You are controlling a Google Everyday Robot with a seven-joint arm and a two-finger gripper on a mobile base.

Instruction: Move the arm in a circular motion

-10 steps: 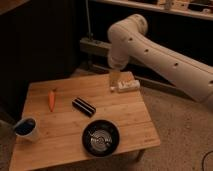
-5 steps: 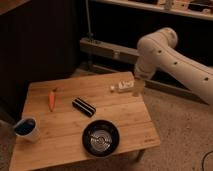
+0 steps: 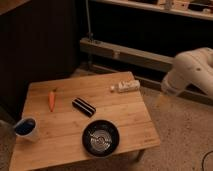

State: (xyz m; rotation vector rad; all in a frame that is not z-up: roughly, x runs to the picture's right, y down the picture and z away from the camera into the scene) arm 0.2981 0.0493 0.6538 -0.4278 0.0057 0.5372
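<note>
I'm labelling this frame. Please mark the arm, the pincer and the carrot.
arm [image 3: 192, 70]: camera view, on its white rounded segment.
pincer [image 3: 161, 102]: camera view, blurred tip below the arm, right of the table.
carrot [image 3: 51, 100]: camera view, mid-body.

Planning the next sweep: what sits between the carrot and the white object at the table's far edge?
In the camera view, the black rectangular block lies between the carrot and the white object. The arm is off the table's right side; its gripper isn't visible.

The wooden table [image 3: 60, 142] carries a carrot [image 3: 51, 99], black case [image 3: 84, 106], mug [image 3: 26, 128], dark bowl [image 3: 101, 138] and white box [image 3: 125, 86]; jaws unseen.
</note>
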